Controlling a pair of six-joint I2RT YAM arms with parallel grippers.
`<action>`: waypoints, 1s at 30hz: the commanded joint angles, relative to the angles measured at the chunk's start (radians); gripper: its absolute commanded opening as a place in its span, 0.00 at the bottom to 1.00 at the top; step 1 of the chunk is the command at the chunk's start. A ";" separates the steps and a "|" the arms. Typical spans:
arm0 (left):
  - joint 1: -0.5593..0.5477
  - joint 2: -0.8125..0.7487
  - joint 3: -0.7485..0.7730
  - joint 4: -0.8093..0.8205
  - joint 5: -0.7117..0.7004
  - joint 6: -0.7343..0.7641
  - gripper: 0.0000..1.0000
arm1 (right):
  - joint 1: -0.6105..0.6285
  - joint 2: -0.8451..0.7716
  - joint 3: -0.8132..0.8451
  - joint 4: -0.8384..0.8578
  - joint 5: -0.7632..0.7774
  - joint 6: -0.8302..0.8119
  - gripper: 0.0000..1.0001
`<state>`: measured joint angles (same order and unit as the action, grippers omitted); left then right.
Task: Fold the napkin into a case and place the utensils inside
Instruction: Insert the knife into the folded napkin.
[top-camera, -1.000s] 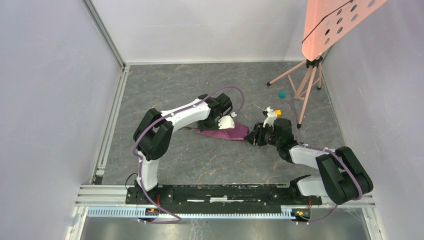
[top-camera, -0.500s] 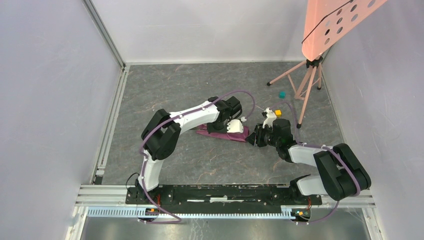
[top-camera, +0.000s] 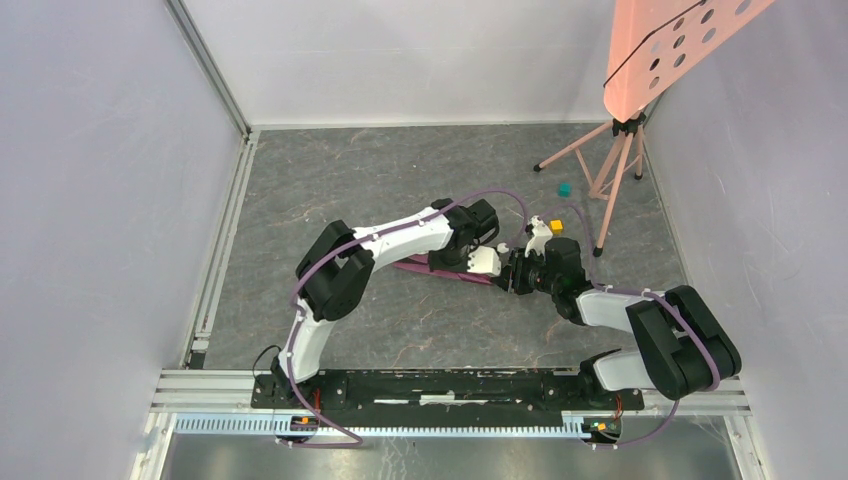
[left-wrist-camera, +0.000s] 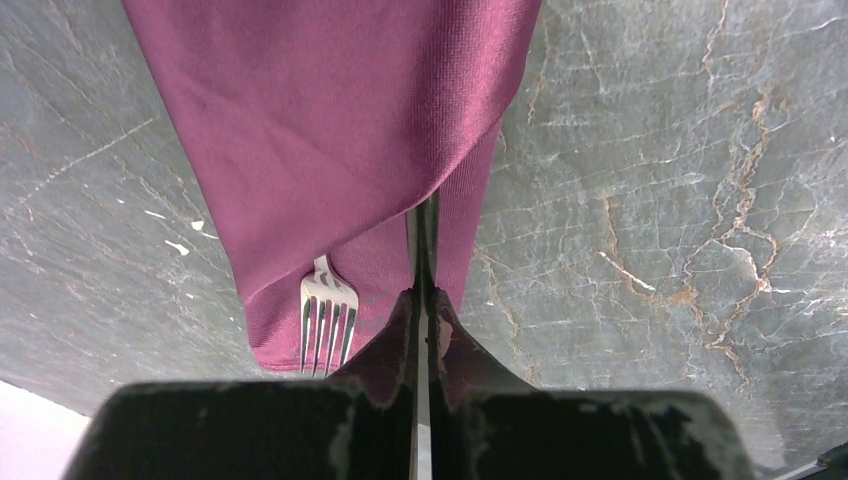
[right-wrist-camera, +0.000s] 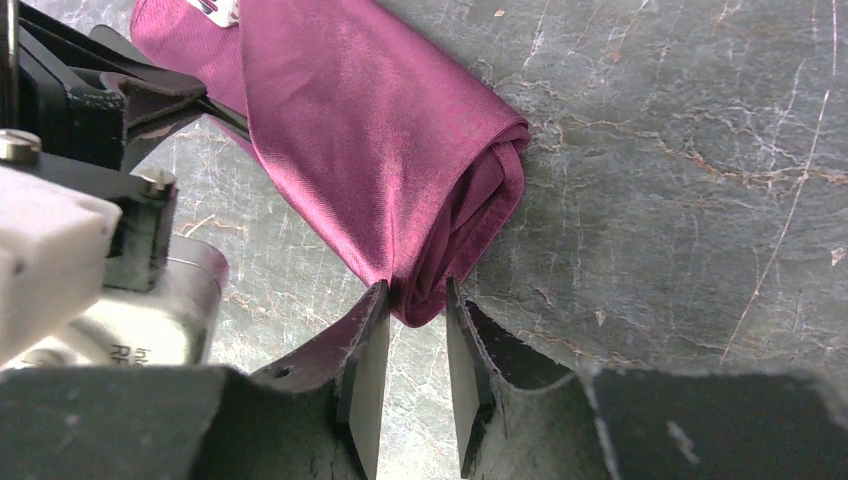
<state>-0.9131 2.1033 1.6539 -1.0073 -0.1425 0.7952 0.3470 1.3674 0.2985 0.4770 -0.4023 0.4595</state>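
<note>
Case (top-camera: 425, 268) lay flat on the bench (top-camera: 330, 180), fork (left-wrist-camera: 327, 318) tines poking from its open end. Left jaws were clenched on the knife (left-wrist-camera: 424, 235), its thin dark blade running in under the case's top fold, just beside the fork. Right jaws grasped the case's opposite, folded end, a finger (right-wrist-camera: 368, 350) pressed to the cloth on either side.

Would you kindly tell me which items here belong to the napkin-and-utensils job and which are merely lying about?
Job in hand: napkin, fork, knife.
Lying about: yellow cube, teal cube, tripod.
</note>
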 joint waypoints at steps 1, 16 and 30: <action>-0.003 0.019 0.052 0.001 0.039 0.062 0.02 | 0.007 -0.004 0.013 0.044 -0.003 -0.002 0.33; -0.002 0.080 0.062 0.055 0.008 0.138 0.02 | 0.005 -0.005 0.011 0.048 -0.004 -0.005 0.33; -0.008 -0.152 -0.044 0.104 0.001 0.057 0.46 | 0.006 -0.031 0.023 0.008 0.037 -0.036 0.36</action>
<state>-0.9108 2.1345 1.6516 -0.9463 -0.1478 0.8700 0.3473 1.3670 0.2989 0.4763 -0.3981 0.4541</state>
